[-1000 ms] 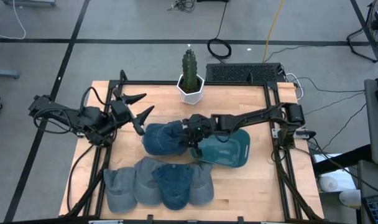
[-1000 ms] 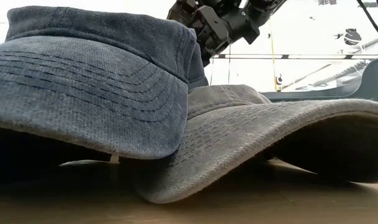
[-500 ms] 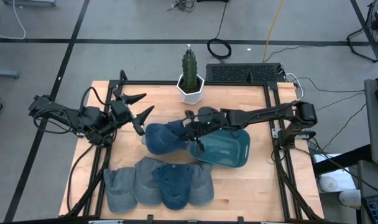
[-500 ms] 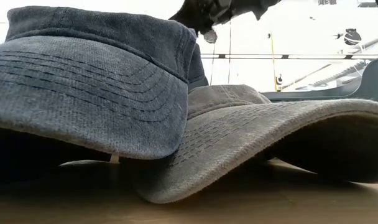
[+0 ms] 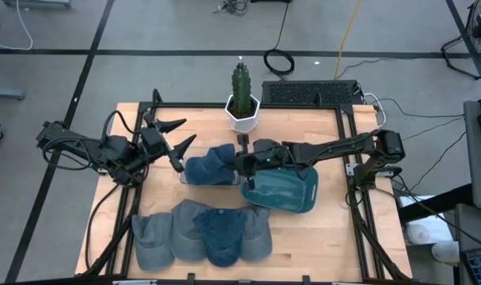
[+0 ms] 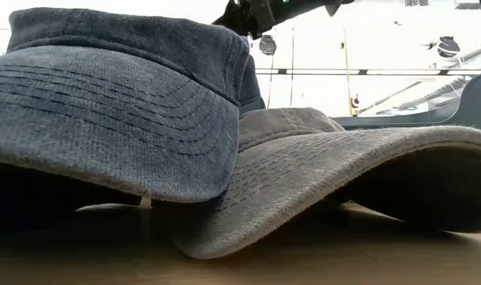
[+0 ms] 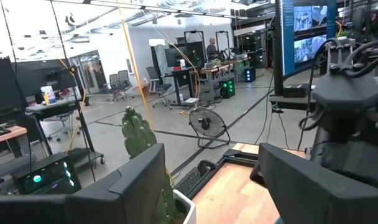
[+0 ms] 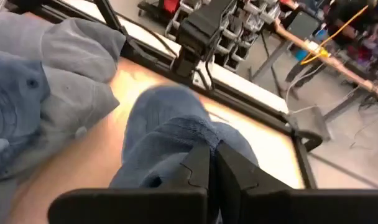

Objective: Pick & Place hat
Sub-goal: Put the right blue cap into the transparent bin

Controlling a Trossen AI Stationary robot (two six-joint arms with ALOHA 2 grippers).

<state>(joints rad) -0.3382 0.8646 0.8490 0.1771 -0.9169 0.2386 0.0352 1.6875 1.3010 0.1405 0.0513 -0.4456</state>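
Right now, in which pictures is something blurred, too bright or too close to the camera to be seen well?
Low view: two caps fill the picture, the dark blue cap nearest, and the room behind is washed out bright. Right wrist view: the blue cap and the right pincer shut on it look soft with blur. High view: even light, all sharp.

The hat (image 5: 209,169) is made of washed blue denim cloth, matt, with stitched ridges. The tabletop (image 5: 335,237) is of pale, smooth wood. The tray (image 5: 292,194) looks moulded from dull teal plastic.
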